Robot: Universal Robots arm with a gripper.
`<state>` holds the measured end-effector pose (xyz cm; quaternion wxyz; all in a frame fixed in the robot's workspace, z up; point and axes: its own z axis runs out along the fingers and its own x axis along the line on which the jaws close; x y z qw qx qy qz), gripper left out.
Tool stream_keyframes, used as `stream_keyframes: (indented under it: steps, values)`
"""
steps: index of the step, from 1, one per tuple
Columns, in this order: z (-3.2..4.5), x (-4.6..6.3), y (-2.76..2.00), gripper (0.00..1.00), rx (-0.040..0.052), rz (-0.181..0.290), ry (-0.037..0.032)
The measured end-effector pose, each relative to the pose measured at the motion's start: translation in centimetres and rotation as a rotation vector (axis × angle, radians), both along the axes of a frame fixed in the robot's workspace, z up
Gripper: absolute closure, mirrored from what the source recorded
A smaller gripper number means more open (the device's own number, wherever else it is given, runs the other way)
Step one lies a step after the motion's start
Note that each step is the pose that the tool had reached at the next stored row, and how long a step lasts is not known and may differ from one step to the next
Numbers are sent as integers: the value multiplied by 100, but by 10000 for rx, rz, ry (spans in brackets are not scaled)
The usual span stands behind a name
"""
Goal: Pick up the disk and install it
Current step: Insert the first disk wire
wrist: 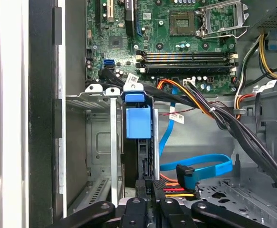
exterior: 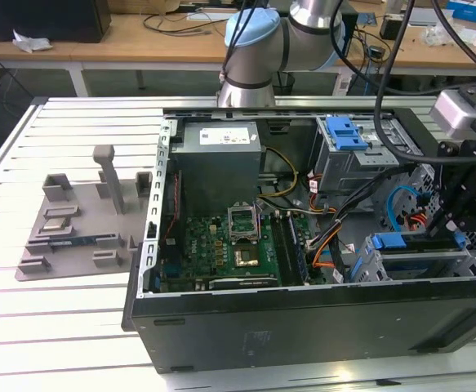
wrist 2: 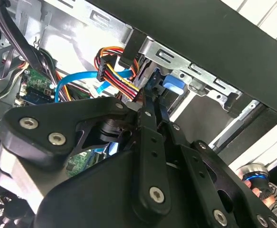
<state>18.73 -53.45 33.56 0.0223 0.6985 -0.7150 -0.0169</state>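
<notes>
The disk (exterior: 413, 245) stands on edge in the lower drive cage (exterior: 474, 261) at the exterior view's right, inside the open computer case, with its blue rail uppermost. In the first wrist view the disk (wrist: 142, 156) is a dark edge-on slab with a blue end tab (wrist: 138, 121) between the cage's metal walls. My gripper (exterior: 447, 229) reaches down to the disk's near end. In both wrist views its black fingers (wrist: 150, 189) (wrist 2: 152, 102) sit close together on the disk's thin edge. The blue tab (wrist 2: 172, 84) lies just beyond the fingertips.
Orange, black and blue cables (wrist: 200, 166) run right beside the cage. The motherboard (exterior: 229, 245), a large grey box with a white sticker (exterior: 220, 159) and an upper cage with a blue latch (exterior: 344, 131) share the case. A grey fixture (exterior: 82, 220) lies on the table at the exterior view's left.
</notes>
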Motion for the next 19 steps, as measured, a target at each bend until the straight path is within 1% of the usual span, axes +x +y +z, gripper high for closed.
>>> stream_keyframes:
  steps: [5, 10, 11, 12, 13, 14, 15, 16, 18, 19]
  values:
    - [-4, 0, 0, 83, 1, 0, 1]
    - [15, 0, -1, 83, 14, -1, 2]
    - [15, 0, -1, 82, 20, -1, 2]
    - [16, 0, -1, 76, 22, -1, 1]
    - [16, 0, -1, 76, 23, -1, 1]
    - [16, 0, -1, 69, 25, -1, 1]
    - [53, 0, -2, 69, 21, 0, 0]
    - [123, 0, 1, 69, 25, 0, 0]
    - [224, -1, 15, 69, 20, -1, 0]
    - [297, -1, 21, 71, 17, -1, -1]
